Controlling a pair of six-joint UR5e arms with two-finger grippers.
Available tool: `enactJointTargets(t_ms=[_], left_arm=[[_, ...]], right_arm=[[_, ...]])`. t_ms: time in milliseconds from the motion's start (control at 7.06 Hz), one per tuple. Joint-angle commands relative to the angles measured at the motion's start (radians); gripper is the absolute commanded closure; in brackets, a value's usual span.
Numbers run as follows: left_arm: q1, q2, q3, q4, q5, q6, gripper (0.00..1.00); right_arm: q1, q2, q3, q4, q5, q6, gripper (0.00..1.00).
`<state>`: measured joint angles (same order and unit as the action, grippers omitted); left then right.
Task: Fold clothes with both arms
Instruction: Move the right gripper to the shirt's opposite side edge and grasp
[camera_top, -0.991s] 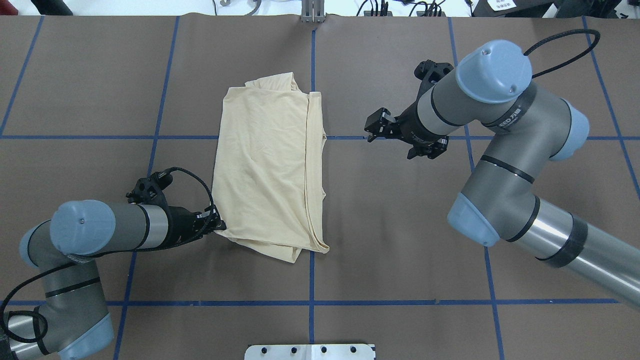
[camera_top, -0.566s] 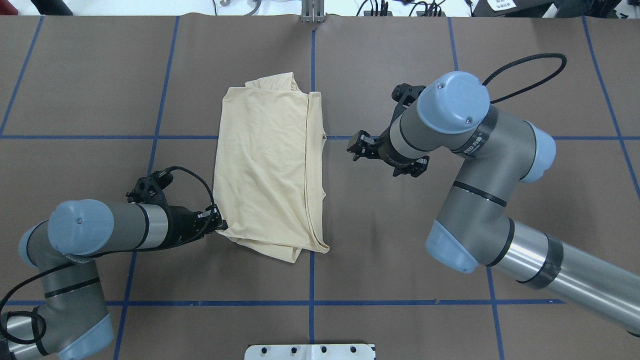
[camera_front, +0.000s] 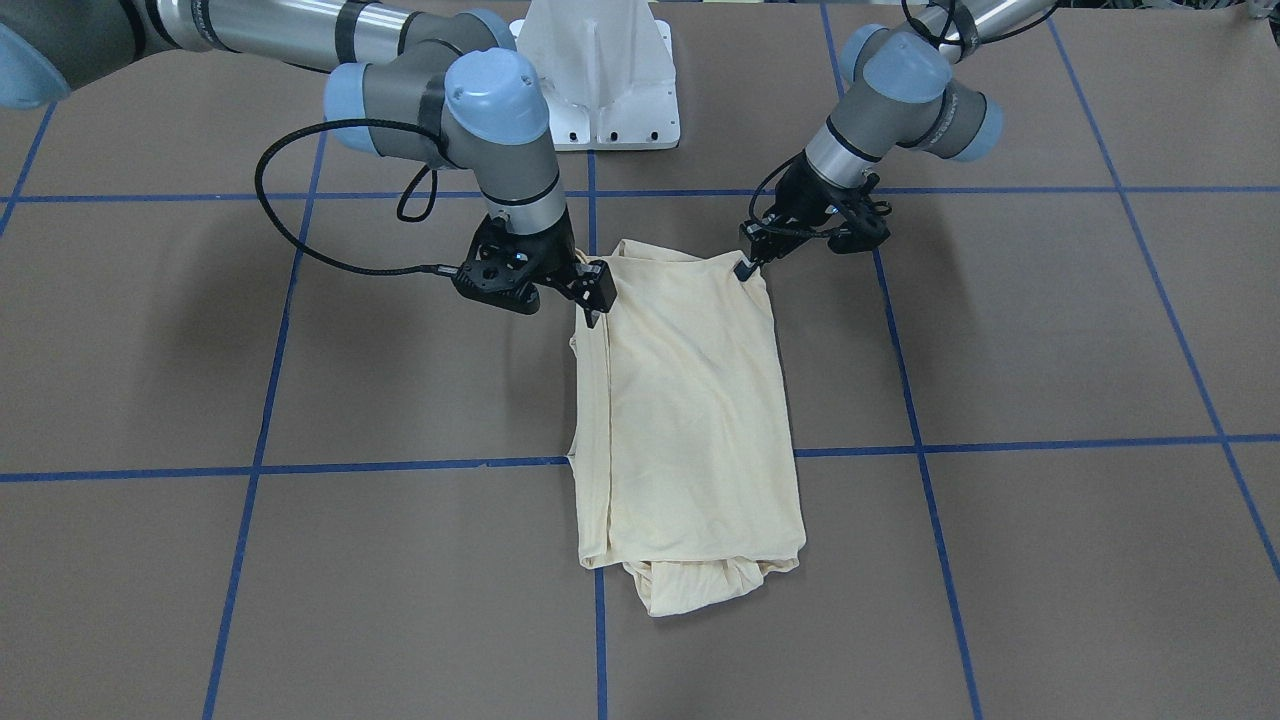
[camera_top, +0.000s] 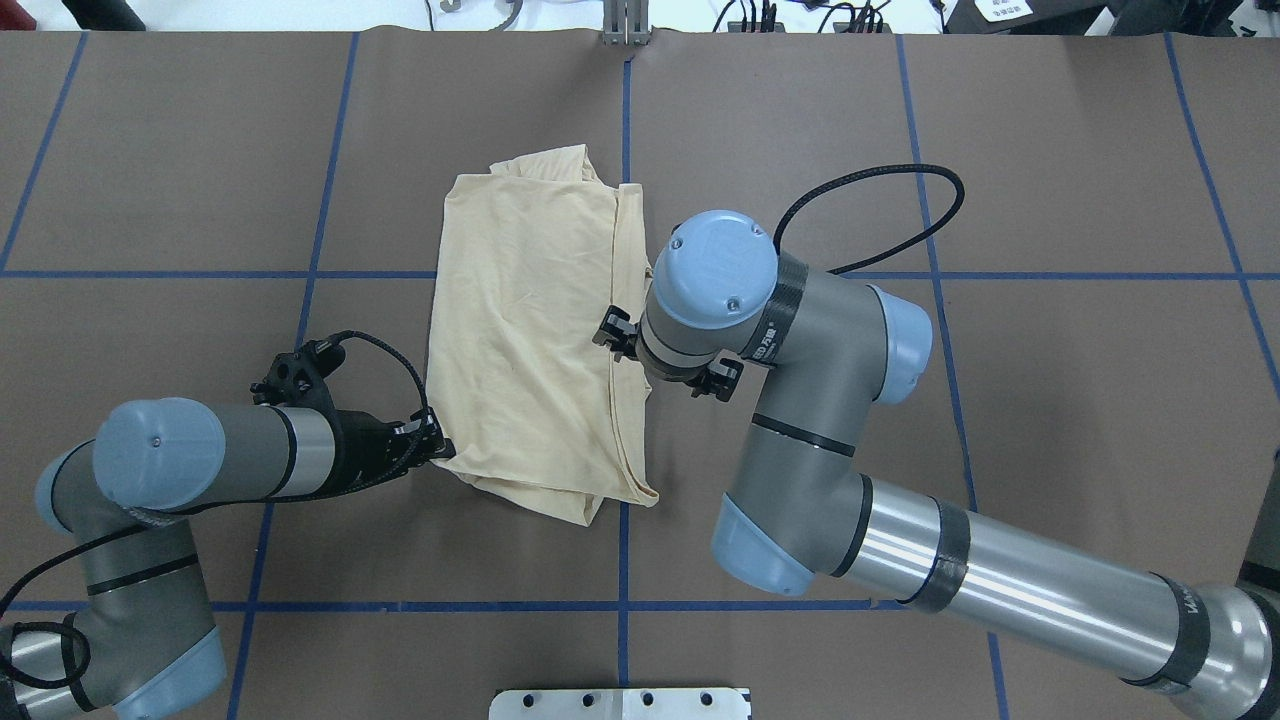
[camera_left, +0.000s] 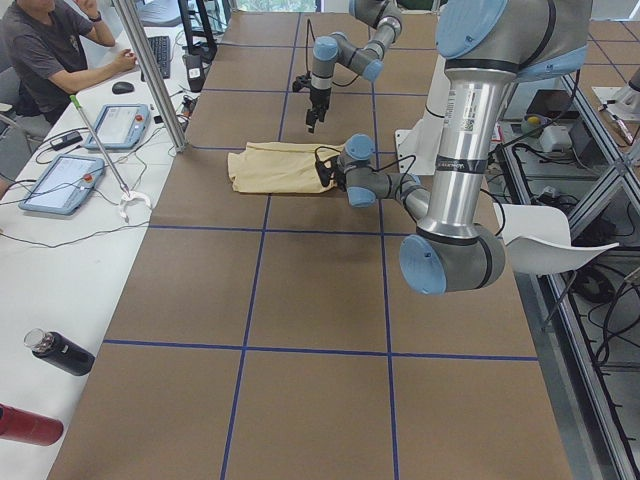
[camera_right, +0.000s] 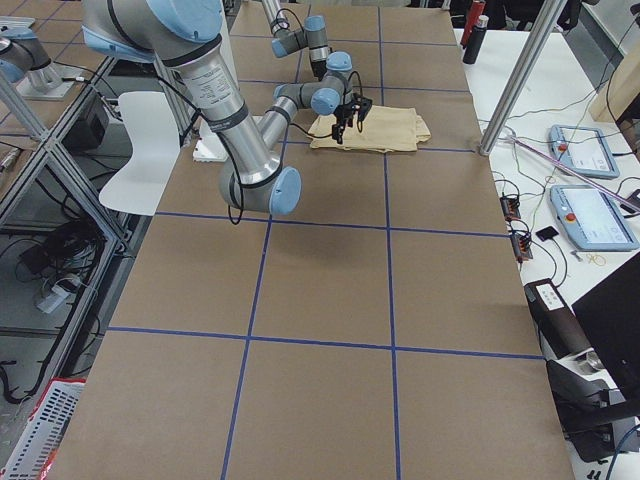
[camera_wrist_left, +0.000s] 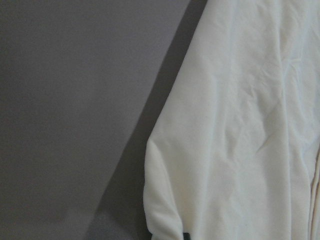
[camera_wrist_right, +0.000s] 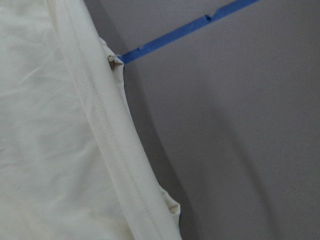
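The overhead view looks forward and down from the near side of the tabletop (camera_top: 200, 150). The front-facing view looks back from the far side, steeply downward. Both take in the whole folded shirt (camera_top: 530, 330). The two side views look along the tabletop from its ends, farther off. Both wrist views sit close over the shirt's edges.

No legible text or labels.

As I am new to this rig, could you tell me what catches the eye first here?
The pale yellow shirt, folded into a long strip at the middle of the table, stands out most. The left gripper appears to pinch a corner on the robot's side, while the right gripper hangs above the opposite long edge.
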<state>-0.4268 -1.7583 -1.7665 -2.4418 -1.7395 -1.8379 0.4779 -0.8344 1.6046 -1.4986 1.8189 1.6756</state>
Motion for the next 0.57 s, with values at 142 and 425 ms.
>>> enactJointTargets(t_ms=[142, 425], left_arm=[[0.000, 0.002, 0.001, 0.000, 0.000, 0.000, 1.00], [0.002, 0.002, -0.001, 0.000, 0.000, -0.001, 1.00]], right_arm=[[-0.065, 0.023, -0.043, -0.008, -0.007, 0.036, 0.00], [-0.076, 0.046, -0.090, 0.000, -0.007, 0.006, 0.00]])
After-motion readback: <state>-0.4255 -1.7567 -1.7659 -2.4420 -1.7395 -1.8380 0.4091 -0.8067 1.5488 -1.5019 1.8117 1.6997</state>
